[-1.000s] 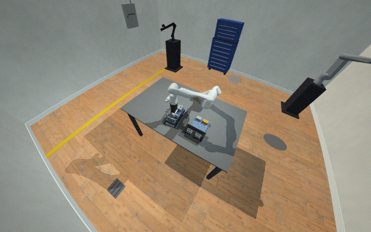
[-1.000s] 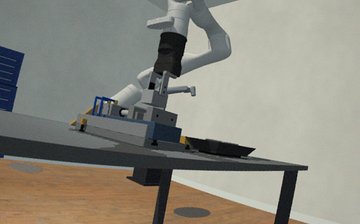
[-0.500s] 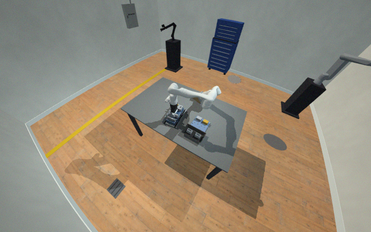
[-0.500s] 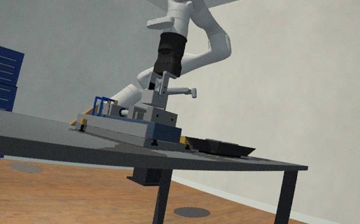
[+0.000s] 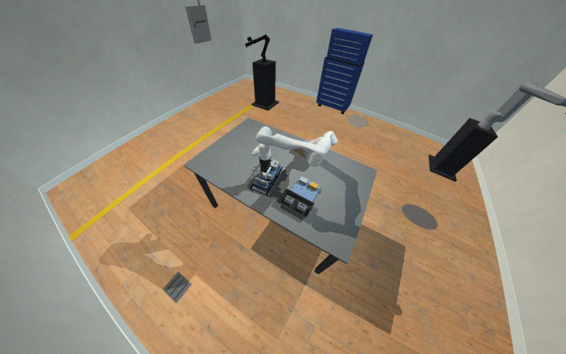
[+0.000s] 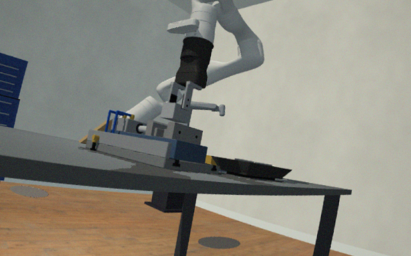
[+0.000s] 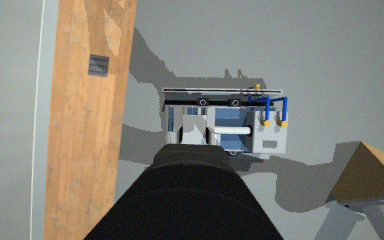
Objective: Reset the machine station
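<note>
My gripper (image 6: 179,96) points straight down over the vise (image 6: 159,138) and is shut on a plain gray aluminum blank (image 6: 176,111). The blank hangs level, just above the gray jaw block (image 6: 179,131) at the end with no hoses. The jaw with blue hoses (image 6: 116,120) is at the other end. In the top view the gripper (image 5: 264,167) stands over the vise (image 5: 264,175). The wrist view shows the vise (image 7: 225,125) from above; the fingertips and the blank show just beyond the black gripper body.
The infeed plate (image 5: 306,189) holds a gray blank (image 5: 303,180) and a yellow brass blank (image 5: 313,185). The black outfeed tray (image 5: 294,203) beside it holds two gray blocks. The gray shape beside the gripper in the exterior view is another robot arm on a stand far behind the table.
</note>
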`<action>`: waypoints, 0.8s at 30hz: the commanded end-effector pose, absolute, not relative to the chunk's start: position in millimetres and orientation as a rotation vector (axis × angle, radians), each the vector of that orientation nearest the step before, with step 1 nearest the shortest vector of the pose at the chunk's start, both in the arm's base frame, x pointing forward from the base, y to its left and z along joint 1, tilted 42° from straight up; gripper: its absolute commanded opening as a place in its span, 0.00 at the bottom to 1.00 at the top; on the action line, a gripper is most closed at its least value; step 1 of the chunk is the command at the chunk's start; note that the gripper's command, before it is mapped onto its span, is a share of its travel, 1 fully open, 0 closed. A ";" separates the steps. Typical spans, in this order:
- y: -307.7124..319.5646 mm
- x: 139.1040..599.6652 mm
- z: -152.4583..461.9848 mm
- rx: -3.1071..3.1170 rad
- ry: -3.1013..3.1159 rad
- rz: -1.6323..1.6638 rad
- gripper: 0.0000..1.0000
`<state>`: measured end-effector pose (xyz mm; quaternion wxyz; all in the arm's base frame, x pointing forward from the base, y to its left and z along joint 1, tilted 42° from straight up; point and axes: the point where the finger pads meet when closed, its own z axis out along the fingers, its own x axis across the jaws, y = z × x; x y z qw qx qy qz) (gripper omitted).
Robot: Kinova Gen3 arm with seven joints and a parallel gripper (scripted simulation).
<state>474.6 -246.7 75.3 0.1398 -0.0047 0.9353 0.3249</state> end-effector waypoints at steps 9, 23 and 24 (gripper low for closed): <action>-247.0 476.0 73.2 -0.020 2.699 0.932 0.00; -247.1 476.2 73.1 -0.020 2.699 0.932 0.00; -247.1 476.2 73.1 -0.020 2.699 0.932 0.00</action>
